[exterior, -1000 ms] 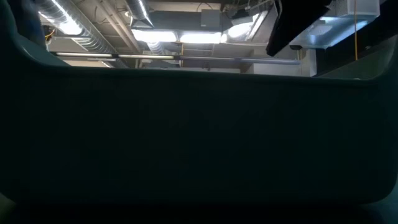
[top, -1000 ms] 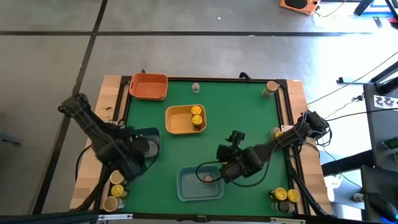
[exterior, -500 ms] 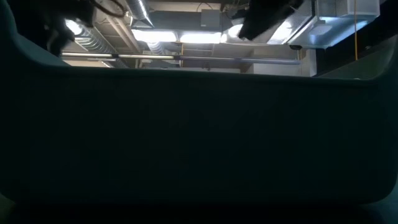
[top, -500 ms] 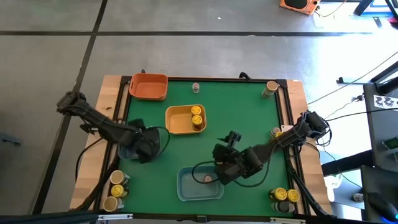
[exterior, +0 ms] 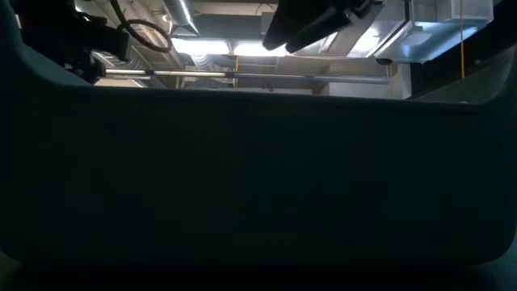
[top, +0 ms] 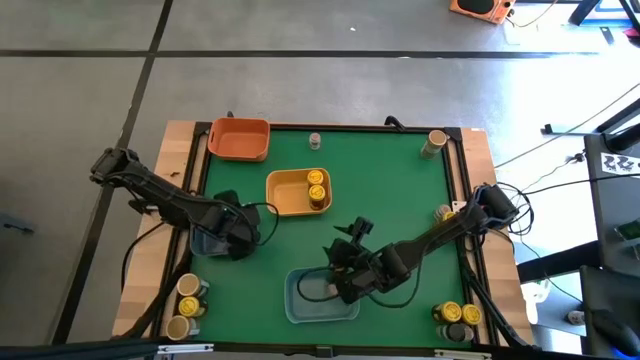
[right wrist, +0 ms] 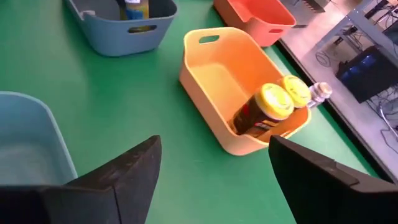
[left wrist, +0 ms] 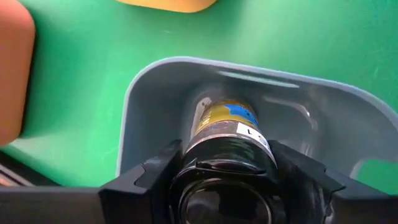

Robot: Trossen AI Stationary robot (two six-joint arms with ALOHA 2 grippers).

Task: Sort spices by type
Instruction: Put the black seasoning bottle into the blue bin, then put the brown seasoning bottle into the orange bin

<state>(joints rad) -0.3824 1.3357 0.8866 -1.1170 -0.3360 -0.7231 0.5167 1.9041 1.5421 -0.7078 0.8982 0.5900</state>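
My left gripper (top: 240, 238) is shut on a dark-lidded spice jar (left wrist: 227, 127) with a yellow and blue label, lowered inside the left blue tray (left wrist: 134, 106). My right gripper (top: 340, 278) hangs open over the far edge of the near blue tray (top: 300, 305); nothing lies between its fingers (right wrist: 214, 180). Two yellow-lidded jars (right wrist: 264, 112) lie in the yellow tray (top: 285, 192), leaning on its right wall. More jars stand at the near-left corner (top: 188, 290) and the near-right corner (top: 455, 315). My left gripper pinches the jar between its two fingers (left wrist: 163, 167) on the upper body just below the dark lid (left wrist: 214, 142). It comes from above, slanting down, with the jar reaching on past the fingertips into the tray. Whether the jar's far end rests on the tray floor does not show.
An orange tray (top: 240, 138) sits at the far-left corner. Single jars stand at the far edge (top: 315, 141), the far-right corner (top: 437, 143) and the right edge (top: 443, 212). Bare green mat lies right of the yellow tray. A dark tray wall (exterior: 258, 186) blocks the low view.
My left gripper shifted slightly toward the far side over the left blue tray and came down into it. My right gripper slid toward the table's left and slightly nearer, ending over the near blue tray.
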